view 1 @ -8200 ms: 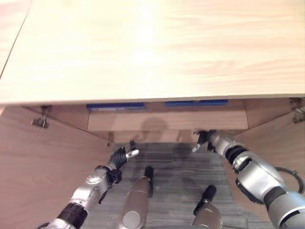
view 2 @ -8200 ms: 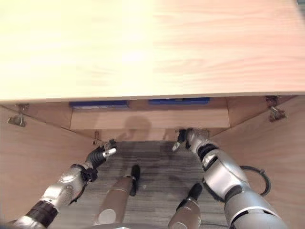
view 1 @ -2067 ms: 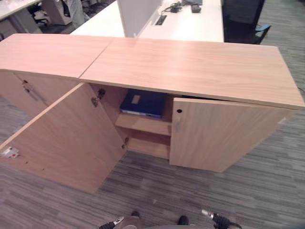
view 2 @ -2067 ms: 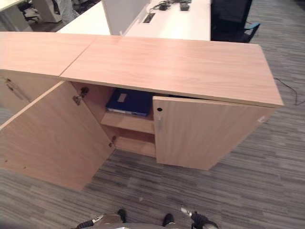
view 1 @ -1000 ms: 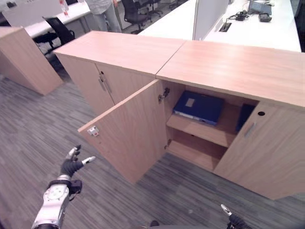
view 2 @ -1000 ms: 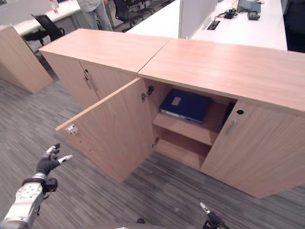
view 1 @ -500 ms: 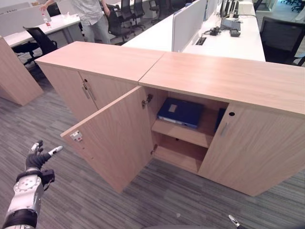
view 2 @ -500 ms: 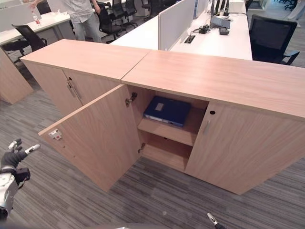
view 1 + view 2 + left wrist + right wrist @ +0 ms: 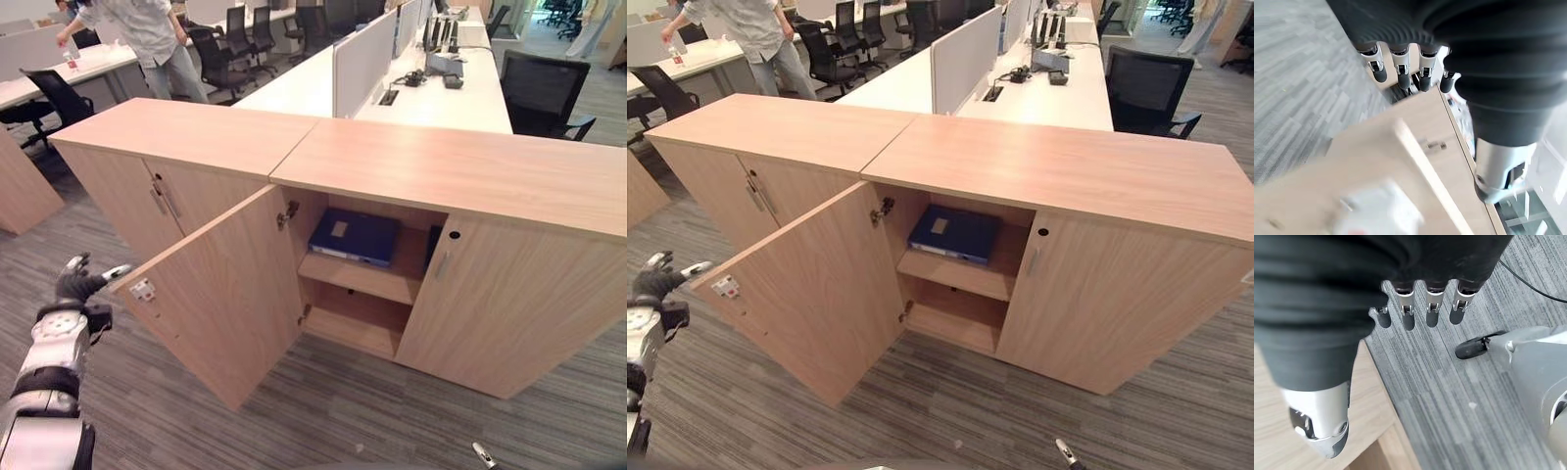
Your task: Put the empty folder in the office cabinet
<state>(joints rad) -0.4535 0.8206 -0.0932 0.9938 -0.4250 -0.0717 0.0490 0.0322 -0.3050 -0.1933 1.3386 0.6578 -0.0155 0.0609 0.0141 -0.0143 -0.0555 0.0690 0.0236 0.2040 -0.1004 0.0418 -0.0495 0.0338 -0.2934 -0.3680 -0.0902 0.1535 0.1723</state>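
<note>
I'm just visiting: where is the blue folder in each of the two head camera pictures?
Left eye view: the blue folder lies flat on the upper shelf inside the cabinet, near the picture's middle.
Right eye view: the same folder on that shelf, a little left of the middle.
Shared landmark: the metal hinge of the open door, just left of the folder in both.
</note>
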